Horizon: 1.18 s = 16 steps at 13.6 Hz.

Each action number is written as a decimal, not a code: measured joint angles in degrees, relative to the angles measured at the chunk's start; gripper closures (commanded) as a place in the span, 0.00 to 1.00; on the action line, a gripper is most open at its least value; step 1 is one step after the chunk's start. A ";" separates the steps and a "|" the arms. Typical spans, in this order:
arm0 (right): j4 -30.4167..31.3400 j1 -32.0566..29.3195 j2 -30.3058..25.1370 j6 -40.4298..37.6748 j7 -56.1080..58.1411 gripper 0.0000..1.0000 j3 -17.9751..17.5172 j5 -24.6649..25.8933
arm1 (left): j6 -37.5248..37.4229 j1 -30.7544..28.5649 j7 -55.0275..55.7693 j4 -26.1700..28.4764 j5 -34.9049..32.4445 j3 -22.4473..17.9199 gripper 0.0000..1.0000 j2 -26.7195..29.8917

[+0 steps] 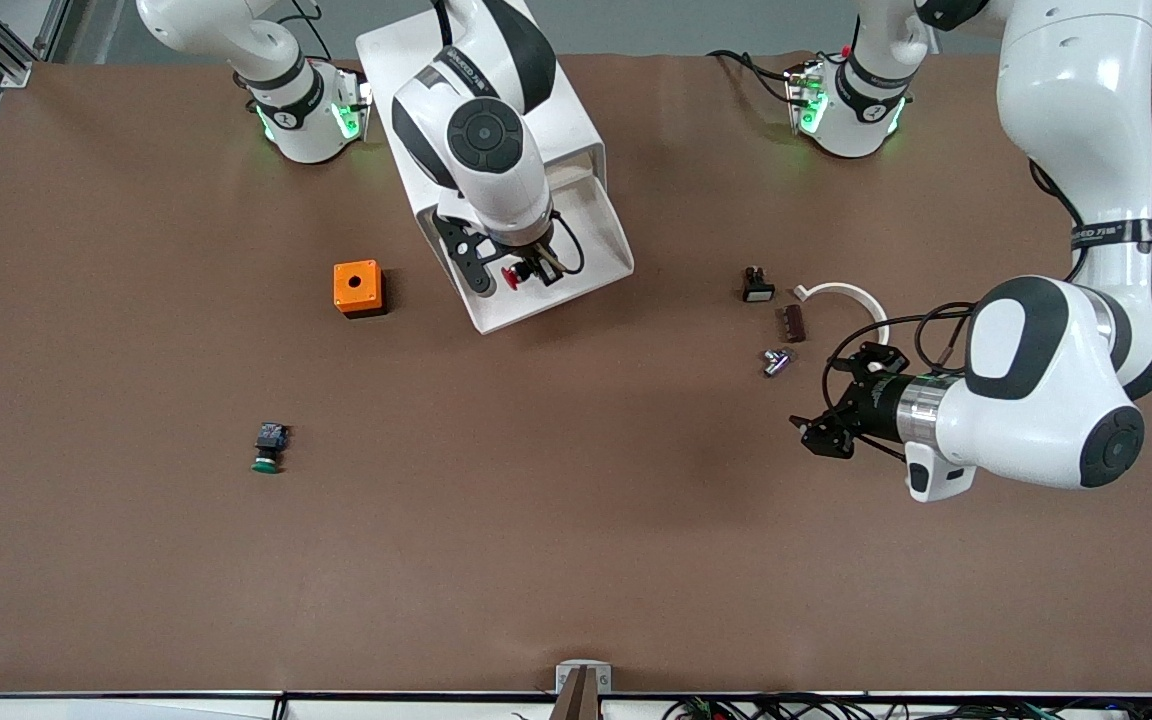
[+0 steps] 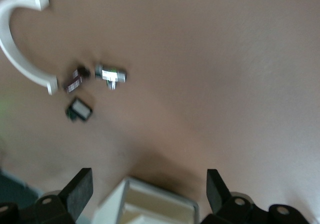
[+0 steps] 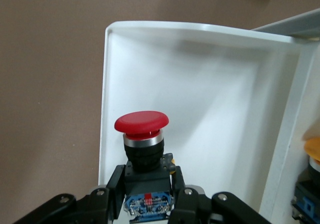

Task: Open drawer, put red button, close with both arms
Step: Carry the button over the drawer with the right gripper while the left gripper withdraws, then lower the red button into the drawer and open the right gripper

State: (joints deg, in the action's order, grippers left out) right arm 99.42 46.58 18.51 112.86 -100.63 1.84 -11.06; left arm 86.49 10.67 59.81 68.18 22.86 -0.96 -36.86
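My right gripper [image 1: 521, 272] is shut on the black-and-blue body of the red button [image 1: 511, 277] and holds it over the pulled-out white drawer [image 1: 608, 215] of the cabinet [image 1: 576, 130]. In the right wrist view the red cap [image 3: 141, 122] stands upright between my fingers [image 3: 116, 184], above the drawer's bare floor [image 3: 210, 84]. My left gripper [image 1: 816, 432] is open and empty over the table toward the left arm's end. In the left wrist view its fingers [image 2: 80, 186] stand wide apart, with the cabinet's corner [image 2: 150, 204] seen farther off.
An orange box with a hole [image 1: 357, 288] stands beside the cabinet. A green-capped button [image 1: 268, 448] lies nearer the camera. Near my left gripper lie a black switch [image 1: 757, 287], a white curved piece [image 1: 846, 292], a brown part [image 1: 792, 322] and a metal fitting [image 1: 775, 361].
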 measured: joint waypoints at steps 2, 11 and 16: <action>0.75 0.00 0.05 0.88 -0.63 0.72 0.14 -0.28 | 0.42 0.30 -4.33 0.00 -3.48 0.08 0.00 1.15; 2.45 1.03 2.64 5.66 -4.67 0.15 0.12 -0.35 | 6.41 0.53 -23.93 0.06 -14.49 1.69 0.00 2.78; 1.43 1.05 2.55 5.01 -4.83 0.00 0.20 -0.35 | 8.81 1.49 -23.98 1.18 -16.60 5.65 0.00 3.73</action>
State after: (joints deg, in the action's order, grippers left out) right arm 100.85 47.63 21.05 117.87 -105.46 2.04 -11.41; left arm 95.30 12.16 35.83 69.36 6.26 4.69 -33.14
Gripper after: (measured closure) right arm 0.145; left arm 0.000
